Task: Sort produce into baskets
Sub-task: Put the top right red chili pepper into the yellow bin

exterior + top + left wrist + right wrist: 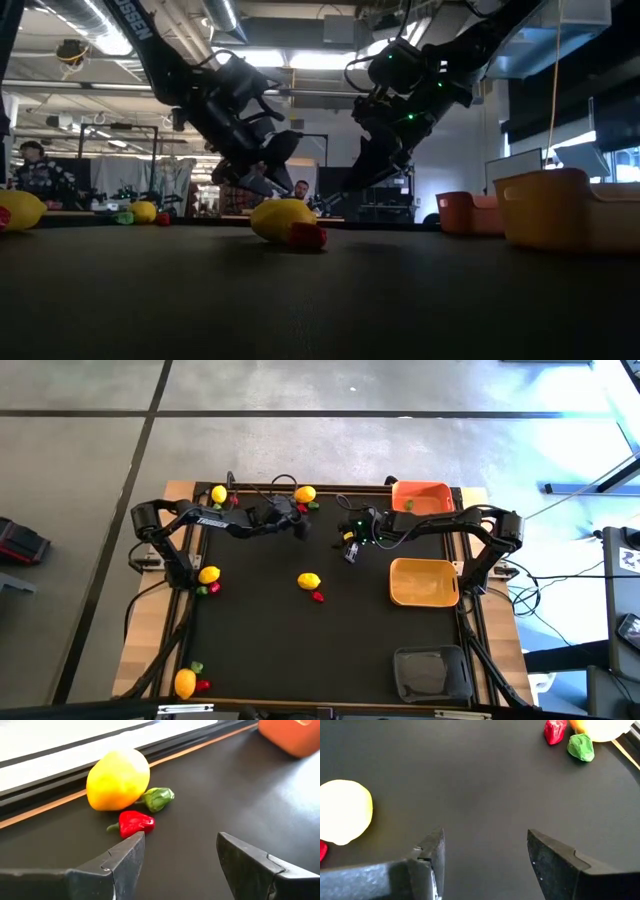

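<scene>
Left gripper [175, 865] is hovering jaws apart, empty, just short of a lemon [118, 779], red piece [134, 823] and green piece [159, 798] clustered at the table's far edge. Right gripper [485, 865] is also hanging spread and empty over bare mat mid-table. Orange basket [421, 497] possibly holding one green bit; yellow basket [424, 582] and dark basket [432, 672] are sitting along the right side.

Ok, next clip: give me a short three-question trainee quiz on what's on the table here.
1. True or false: the yellow-tan basket holds a lemon.
2. Which basket sits nearest the table's far edge in the high view? A) orange basket B) dark basket C) the yellow-tan one
3. Fill in: ahead of the left gripper, whose fingers are open, a red piece and a green piece lie beside a ______.

Key: 1 false, it looks empty. 2 A. 3 lemon. The right gripper, near the table's middle, is also open and empty.
</scene>
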You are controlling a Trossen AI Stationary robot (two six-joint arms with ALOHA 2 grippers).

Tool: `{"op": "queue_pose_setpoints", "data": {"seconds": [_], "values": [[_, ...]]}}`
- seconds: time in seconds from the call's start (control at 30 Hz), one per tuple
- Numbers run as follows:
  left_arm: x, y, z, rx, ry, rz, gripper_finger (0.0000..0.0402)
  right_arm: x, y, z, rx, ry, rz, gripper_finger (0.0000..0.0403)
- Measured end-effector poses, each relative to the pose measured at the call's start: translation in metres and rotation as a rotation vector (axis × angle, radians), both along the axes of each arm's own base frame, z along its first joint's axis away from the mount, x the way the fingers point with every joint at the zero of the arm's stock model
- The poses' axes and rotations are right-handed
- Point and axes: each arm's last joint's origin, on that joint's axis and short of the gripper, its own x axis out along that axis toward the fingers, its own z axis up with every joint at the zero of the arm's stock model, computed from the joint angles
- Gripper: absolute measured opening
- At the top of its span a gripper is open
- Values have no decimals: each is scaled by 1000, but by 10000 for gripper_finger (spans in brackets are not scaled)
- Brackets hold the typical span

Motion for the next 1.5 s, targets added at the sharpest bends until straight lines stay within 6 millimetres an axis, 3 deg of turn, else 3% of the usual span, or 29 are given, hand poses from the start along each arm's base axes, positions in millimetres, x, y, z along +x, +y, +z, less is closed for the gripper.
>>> {"op": "queue_pose_setpoints", "data": {"seconds": [0.2,0.53,0.77,0.93,1.23,1.5], "values": [[1,5,-9,25,23,36,243,0,0,0,-1,-2,0,214],[7,37,-33,-14,61,66,243,1,0,-1,-1,-5,0,214],[17,48,-33,18,139,49,243,0,0,-1,-7,3,-8,214],[11,47,-40,-17,312,-20,243,0,0,-1,-7,6,-8,214],[7,54,-38,27,370,-71,241,0,-1,-1,-10,3,-10,214],[6,60,-37,73,398,-226,189,0,-1,-1,-10,3,-11,214]]}}
